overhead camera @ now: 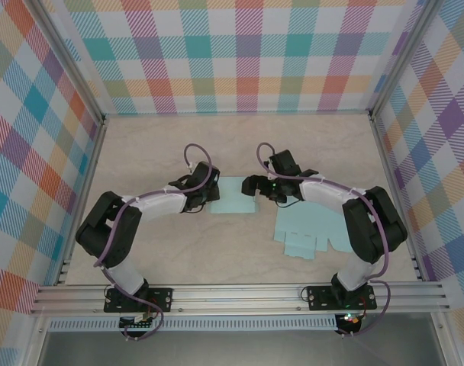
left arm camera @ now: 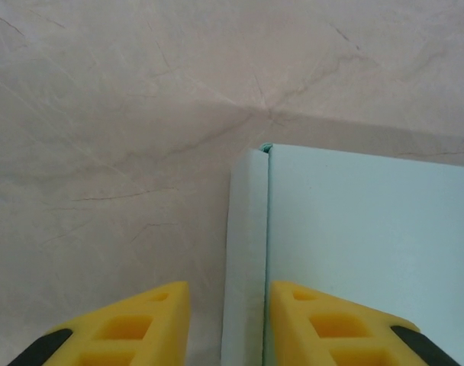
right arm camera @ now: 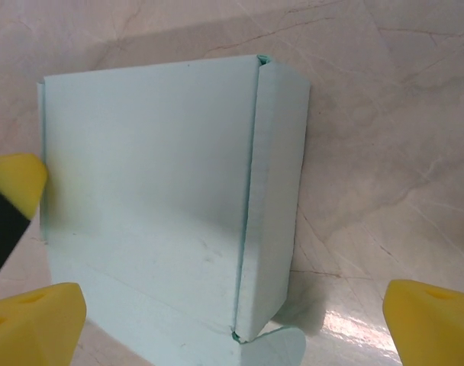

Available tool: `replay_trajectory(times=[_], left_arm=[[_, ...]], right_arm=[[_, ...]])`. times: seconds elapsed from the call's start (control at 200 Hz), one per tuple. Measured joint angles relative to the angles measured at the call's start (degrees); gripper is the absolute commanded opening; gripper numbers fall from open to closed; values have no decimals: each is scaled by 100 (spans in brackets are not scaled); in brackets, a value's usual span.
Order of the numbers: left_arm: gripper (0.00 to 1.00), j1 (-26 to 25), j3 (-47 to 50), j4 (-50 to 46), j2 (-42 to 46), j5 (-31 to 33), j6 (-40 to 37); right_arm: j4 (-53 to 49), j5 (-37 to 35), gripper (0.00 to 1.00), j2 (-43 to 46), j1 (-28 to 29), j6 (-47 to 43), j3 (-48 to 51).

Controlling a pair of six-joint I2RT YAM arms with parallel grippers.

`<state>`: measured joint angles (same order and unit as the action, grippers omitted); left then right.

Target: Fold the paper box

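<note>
Top external surroundings: plaid walls [overhead camera: 247, 53] enclose the bench [overhead camera: 156, 152]; a stack of flat blue blanks [overhead camera: 316, 229] lies near the right arm.
Flanking: both end effectors crowd the box's two sides.
Paper box [overhead camera: 233, 197]: pale blue, mid-bench, broad panel with a narrow strip folded along one edge.
Left end effector [left arm camera: 228, 328]: fingers slightly apart, straddling that strip, not pinching.
Right end effector [right arm camera: 236, 328]: spread wide over the box.
</note>
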<state>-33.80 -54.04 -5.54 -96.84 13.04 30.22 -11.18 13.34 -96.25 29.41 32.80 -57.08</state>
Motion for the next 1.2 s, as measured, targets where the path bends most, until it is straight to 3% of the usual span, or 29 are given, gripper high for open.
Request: replay_trajectory(times=[0.28, 0.37, 0.59, 0.839, 1.034, 1.199], left_arm=[[24, 50, -22, 146, -57, -59, 28], [17, 101, 9, 188, -55, -61, 72], [14, 398, 341, 533, 122, -188, 173], [14, 485, 435, 599, 199, -313, 175], [15, 507, 439, 568, 214, -319, 170], [21, 507, 544, 509, 382, -361, 144]], right_arm=[[485, 527, 94, -262, -20, 129, 122], [658, 730, 94, -509, -20, 186, 125], [1255, 1211, 91, -802, -50, 369, 127], [2074, 1919, 80, -1058, -46, 605, 127], [2507, 2218, 57, -1088, -48, 763, 127], [2581, 2306, 51, -1088, -46, 887, 127]])
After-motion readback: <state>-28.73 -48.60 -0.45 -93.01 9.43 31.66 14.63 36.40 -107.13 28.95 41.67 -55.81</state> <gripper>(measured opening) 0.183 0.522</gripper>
